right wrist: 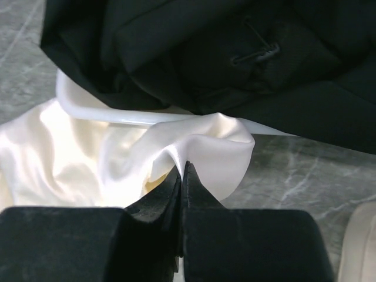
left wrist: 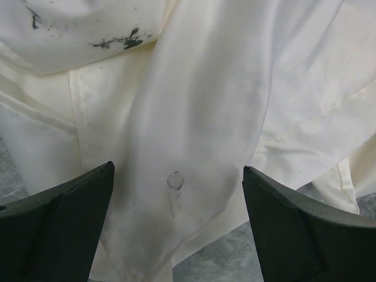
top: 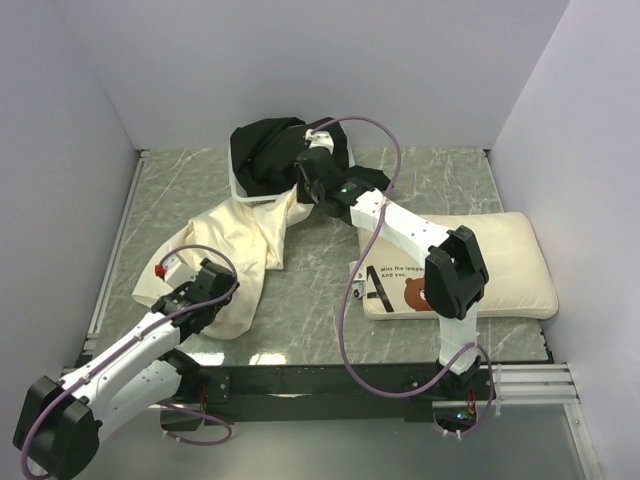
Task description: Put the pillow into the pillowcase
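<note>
Overall, the task is at an early stage: from above, the pillow (top: 500,265) lies flat and fully bare near the right edge of the desk (top: 320,320), well apart from the pillowcase (top: 235,250), which sprawls crumpled from the left side toward the far middle with no opening spread. The right gripper (top: 310,183) reaches across to the far end of that sack, hard against a black cloth heap (top: 275,150) at the far edge; the left gripper (top: 205,292) sits over the sack's near end. Left wrist view: the jaws stand wide apart, nothing between them but wrinkled cream fabric lying below, which carries dark smudges (left wrist: 117,41) at its upper part; no grip is made. Right wrist view: the fingers are pressed together and appear to pinch a raised fold of the pillowcase at their tips, just below the black cloth and a white rim (right wrist: 117,114) under it. Judgement: opening the sack, bringing the pillow over and sliding it in all remain. The black heap crowds the pinched end and the right arm spans the desk between sack and pillow, so both may hinder.
</note>
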You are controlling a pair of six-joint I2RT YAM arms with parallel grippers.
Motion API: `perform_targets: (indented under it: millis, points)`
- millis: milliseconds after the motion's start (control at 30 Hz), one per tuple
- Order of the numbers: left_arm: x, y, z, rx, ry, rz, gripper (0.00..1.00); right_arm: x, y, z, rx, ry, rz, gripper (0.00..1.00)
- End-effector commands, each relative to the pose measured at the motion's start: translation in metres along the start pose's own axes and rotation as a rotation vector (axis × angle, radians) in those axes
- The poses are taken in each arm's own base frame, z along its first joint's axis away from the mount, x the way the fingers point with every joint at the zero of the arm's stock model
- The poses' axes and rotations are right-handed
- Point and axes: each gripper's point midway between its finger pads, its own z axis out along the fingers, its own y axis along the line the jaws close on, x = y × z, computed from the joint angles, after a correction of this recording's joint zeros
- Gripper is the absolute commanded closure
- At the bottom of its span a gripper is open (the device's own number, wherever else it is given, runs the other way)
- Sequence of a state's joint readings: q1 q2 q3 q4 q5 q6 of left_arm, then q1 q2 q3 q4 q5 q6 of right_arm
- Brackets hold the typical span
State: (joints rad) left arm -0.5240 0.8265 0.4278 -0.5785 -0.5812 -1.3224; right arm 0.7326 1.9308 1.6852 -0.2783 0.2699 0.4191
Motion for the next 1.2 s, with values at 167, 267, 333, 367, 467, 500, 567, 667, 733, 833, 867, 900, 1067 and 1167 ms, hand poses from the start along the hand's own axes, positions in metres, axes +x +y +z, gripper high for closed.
perform_targets:
  millis: [167, 267, 333, 367, 467, 500, 567, 667, 733, 833, 867, 900, 1067, 1167]
  points:
    - [0.02, -0.011, -0.009, 0.07, 0.105, -0.076, 0.05, -0.019, -0.008, -0.007, 0.033, -0.026, -0.032, 1.0]
    - [0.018, 0.008, -0.015, -0.039, 0.092, -0.172, 0.03, -0.023, -0.007, -0.009, 0.03, -0.032, -0.024, 1.0]
    - [0.015, 0.016, -0.022, -0.098, 0.093, -0.171, 0.04, -0.025, -0.005, -0.011, 0.022, -0.039, -0.02, 1.0]
    - [0.016, 0.022, -0.022, -0.137, 0.093, -0.166, 0.04, -0.026, -0.005, -0.012, 0.023, -0.039, -0.017, 1.0]
    - [0.016, 0.027, -0.029, -0.23, 0.103, -0.199, 0.05, -0.027, -0.007, -0.013, 0.033, -0.039, -0.015, 1.0]
    - [0.016, 0.022, -0.031, -0.228, 0.109, -0.196, 0.05, -0.028, -0.007, -0.014, 0.034, -0.041, -0.013, 1.0]
    - [0.023, 0.013, -0.032, -0.205, 0.137, -0.193, 0.05, -0.027, -0.007, -0.015, 0.031, -0.04, -0.007, 1.0]
    - [0.036, 0.0, -0.032, -0.149, 0.19, -0.214, 0.05, -0.025, -0.009, -0.016, 0.03, -0.037, -0.002, 1.0]
    - [0.045, -0.001, -0.031, -0.141, 0.221, -0.218, 0.06, -0.022, -0.01, -0.016, 0.034, -0.031, -0.005, 1.0]
    - [0.05, -0.004, -0.029, -0.136, 0.236, -0.228, 0.08, -0.023, -0.011, -0.019, 0.039, -0.035, -0.007, 1.0]
    - [0.05, -0.006, -0.03, -0.126, 0.239, -0.232, 0.1, -0.025, -0.012, -0.02, 0.04, -0.039, -0.007, 1.0]
    - [0.049, -0.009, -0.03, -0.113, 0.235, -0.235, 0.13, -0.024, -0.012, -0.021, 0.041, -0.038, -0.009, 1.0]
    - [0.016, -0.034, -0.036, 0.04, 0.121, -0.258, 0.81, -0.031, -0.016, -0.028, 0.048, -0.049, -0.006, 1.0]
    - [-0.028, -0.045, -0.049, 0.112, -0.025, -0.246, 0.99, -0.041, -0.025, -0.039, 0.071, -0.065, -0.003, 1.0]
